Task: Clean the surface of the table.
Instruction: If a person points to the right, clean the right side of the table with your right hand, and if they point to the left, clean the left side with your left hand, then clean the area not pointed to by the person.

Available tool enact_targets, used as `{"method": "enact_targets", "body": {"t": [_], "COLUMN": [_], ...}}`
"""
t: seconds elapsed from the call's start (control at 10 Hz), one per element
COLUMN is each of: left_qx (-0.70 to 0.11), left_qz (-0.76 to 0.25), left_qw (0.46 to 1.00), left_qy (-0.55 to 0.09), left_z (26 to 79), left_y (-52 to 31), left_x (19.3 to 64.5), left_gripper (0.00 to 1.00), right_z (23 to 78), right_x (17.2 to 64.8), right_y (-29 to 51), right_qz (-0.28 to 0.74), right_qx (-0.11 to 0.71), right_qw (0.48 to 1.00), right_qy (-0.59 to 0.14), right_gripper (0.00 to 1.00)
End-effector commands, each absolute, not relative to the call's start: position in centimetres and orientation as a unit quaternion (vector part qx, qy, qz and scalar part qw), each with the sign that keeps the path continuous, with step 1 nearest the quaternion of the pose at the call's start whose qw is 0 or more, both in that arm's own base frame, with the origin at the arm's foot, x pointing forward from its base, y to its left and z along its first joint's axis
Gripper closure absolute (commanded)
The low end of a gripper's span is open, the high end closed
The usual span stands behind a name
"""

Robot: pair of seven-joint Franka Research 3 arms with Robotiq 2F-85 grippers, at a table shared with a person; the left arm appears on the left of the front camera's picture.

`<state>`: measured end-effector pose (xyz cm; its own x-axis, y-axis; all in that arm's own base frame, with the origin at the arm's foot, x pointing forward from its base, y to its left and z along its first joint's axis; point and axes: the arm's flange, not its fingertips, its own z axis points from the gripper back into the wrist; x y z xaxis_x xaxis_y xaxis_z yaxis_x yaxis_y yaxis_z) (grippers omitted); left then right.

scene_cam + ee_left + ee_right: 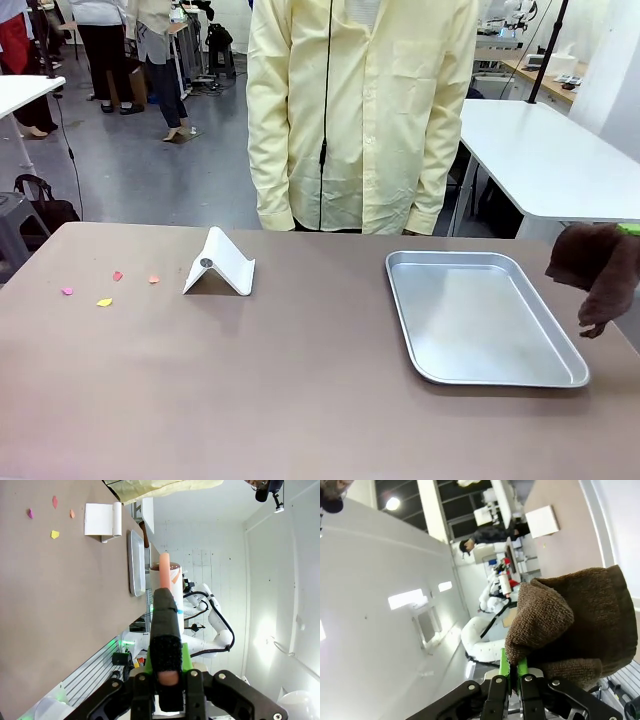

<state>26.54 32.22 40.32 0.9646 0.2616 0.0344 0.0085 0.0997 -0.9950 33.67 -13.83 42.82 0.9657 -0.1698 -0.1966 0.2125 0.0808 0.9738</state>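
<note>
Beside the tray [500,381], a soft cloth [600,265] is being clenched by the right tool [513,664], presumably for wiping the stiff, smooth bench [300,400].

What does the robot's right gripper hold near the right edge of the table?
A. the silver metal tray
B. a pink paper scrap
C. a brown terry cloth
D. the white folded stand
C: the right gripper is shut, its green pads clamped on a fold of the brown terry cloth, which hangs near the right edge of the table.
</note>
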Motion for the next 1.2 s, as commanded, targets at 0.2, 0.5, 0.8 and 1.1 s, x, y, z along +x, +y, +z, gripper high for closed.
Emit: {"method": "enact_targets", "body": {"t": [0.2, 0.5, 0.8, 1.1], "left_qx": [-0.669, -0.669, -0.669, -0.669], "left_qz": [0.077, 0.077, 0.077, 0.077], "left_qw": [0.732, 0.732, 0.732, 0.732], "left_qy": [-0.104, -0.104, -0.104, -0.104], "left_z": [40.48, 40.48, 40.48, 40.48], "left_y": [32.02, 32.02, 32.02, 32.02], "left_x": [26.09, 26.09, 26.09, 26.09], "left_gripper": [0.95, 0.95, 0.95, 0.95], "right_z": [42.62, 42.62, 42.62, 42.62], "right_x": [34.66, 34.66, 34.66, 34.66], "right_y": [-14.55, -14.55, -14.55, -14.55], "right_qz": [-0.114, -0.114, -0.114, -0.114], "right_qx": [0.679, 0.679, 0.679, 0.679], "right_qw": [0.725, 0.725, 0.725, 0.725], "right_qy": [0.018, 0.018, 0.018, 0.018], "right_gripper": [0.94, 0.94, 0.94, 0.94]}}
